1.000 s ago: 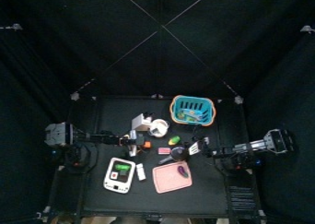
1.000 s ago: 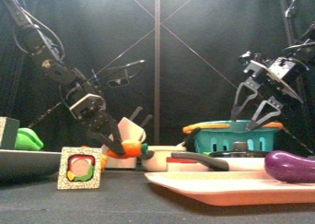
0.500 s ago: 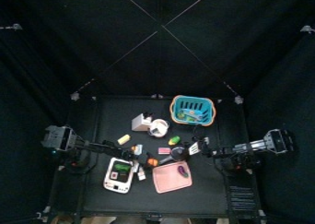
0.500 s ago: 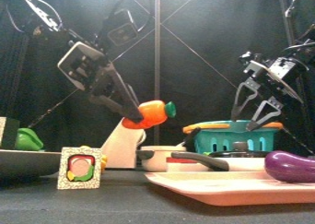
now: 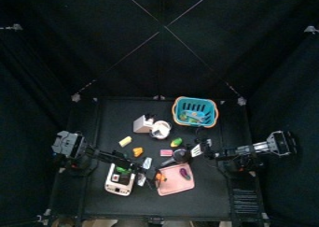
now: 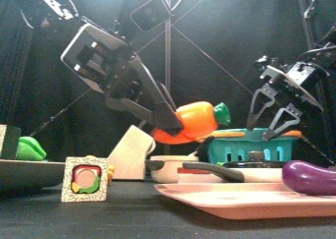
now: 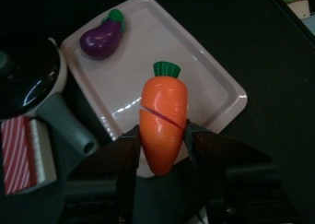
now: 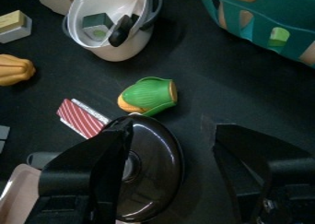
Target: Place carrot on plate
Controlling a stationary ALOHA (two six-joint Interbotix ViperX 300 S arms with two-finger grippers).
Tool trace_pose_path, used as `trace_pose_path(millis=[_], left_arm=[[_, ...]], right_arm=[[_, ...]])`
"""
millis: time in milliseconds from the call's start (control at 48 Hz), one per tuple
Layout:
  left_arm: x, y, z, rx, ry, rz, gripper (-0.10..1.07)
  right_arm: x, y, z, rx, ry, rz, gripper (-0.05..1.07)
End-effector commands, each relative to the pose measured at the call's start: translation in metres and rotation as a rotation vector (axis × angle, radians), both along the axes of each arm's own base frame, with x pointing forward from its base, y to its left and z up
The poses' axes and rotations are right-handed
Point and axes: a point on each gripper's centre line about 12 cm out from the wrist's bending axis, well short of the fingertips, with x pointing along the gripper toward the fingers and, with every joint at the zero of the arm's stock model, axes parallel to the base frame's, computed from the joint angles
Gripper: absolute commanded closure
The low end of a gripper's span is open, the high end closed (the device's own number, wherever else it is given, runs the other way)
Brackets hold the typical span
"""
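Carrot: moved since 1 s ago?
Yes. In the front view the carrot, gripped by the left gripper, has risen from table level and shifted right toward the teal basket; it now hangs above the pink plate.

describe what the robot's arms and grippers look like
Both arms are black with boxy jointed segments and loose black cables looping along them. The left gripper has two flat, matte black jaws; the right gripper has the same black two-jaw fork. No markings are legible.

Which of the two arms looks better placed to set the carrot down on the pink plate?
The left one. Its pincer already grips the carrot, held right above the pink plate. The right pincer is open and empty, over a dark pan.
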Motion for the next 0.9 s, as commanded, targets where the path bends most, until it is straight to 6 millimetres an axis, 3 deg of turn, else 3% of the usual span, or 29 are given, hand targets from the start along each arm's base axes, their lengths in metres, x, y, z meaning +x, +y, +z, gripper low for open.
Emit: trace_pose_path(millis=[0, 396, 875], left_arm=[[0.014, -0.005, 0.009, -0.008, -0.042, -0.008, 0.26], [0.037, -0.016, -0.01, -0.002, -0.018, -0.021, 0.26], [0.038, -0.017, -0.017, -0.027, 0.001, 0.005, 0.24]], right_arm=[[0.002, -0.001, 0.003, 0.002, -0.012, -0.006, 0.1], [0.001, -0.002, 0.003, 0.006, -0.01, -0.011, 0.1], [0.0, -0.002, 0.001, 0.006, -0.005, -0.011, 0.1]])
